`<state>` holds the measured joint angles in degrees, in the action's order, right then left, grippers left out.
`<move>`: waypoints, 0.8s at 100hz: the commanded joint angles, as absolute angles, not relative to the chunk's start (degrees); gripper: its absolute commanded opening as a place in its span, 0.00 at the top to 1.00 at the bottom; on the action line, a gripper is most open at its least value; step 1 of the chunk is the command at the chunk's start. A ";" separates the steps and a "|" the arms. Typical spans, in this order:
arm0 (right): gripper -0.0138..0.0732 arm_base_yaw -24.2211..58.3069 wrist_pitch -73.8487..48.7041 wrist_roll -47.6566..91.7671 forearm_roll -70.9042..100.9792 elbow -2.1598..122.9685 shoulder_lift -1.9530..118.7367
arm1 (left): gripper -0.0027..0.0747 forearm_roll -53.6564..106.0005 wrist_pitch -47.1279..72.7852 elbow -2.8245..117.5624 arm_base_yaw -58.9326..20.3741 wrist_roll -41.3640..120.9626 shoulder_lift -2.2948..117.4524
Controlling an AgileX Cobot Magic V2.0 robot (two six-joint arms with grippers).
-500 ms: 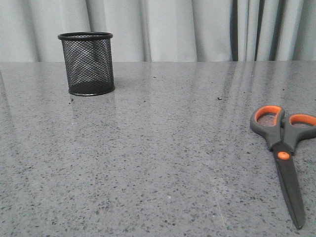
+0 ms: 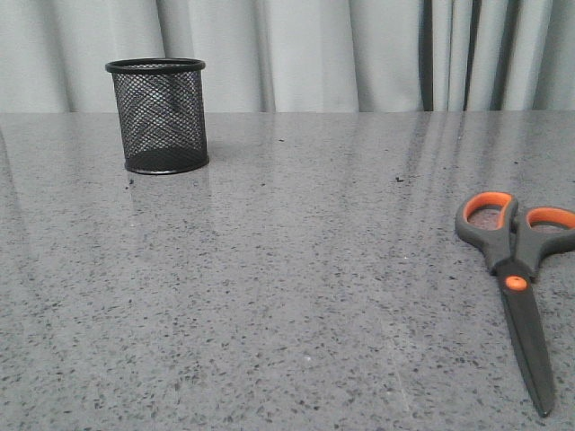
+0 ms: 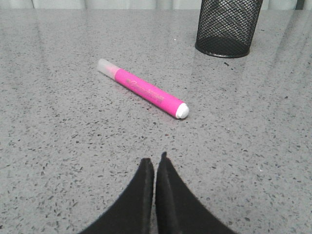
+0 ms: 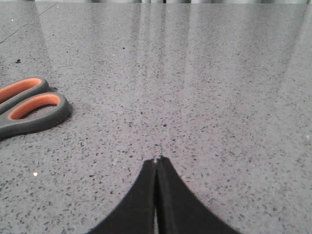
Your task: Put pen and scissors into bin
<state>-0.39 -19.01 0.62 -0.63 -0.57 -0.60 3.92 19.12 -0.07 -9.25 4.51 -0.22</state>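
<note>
The black mesh bin stands upright at the far left of the table; it also shows in the left wrist view. The pink pen lies flat on the table in the left wrist view, between the bin and my left gripper, which is shut and empty a short way from it. The pen is out of the front view. The scissors lie flat at the right edge of the front view, blades toward the camera. Their orange-lined handles show in the right wrist view, beside my shut, empty right gripper.
The grey speckled table runs back to pale curtains. Neither arm shows in the front view.
</note>
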 commanded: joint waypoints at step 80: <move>0.92 -0.60 39.93 -10.56 3.11 -1.43 -1.73 | 0.99 53.49 -5.02 -2.53 -9.21 1.78 -2.00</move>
<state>-0.39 34.17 -8.23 2.62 -0.57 -0.70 49.24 1.38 -0.07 -9.25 2.17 -0.22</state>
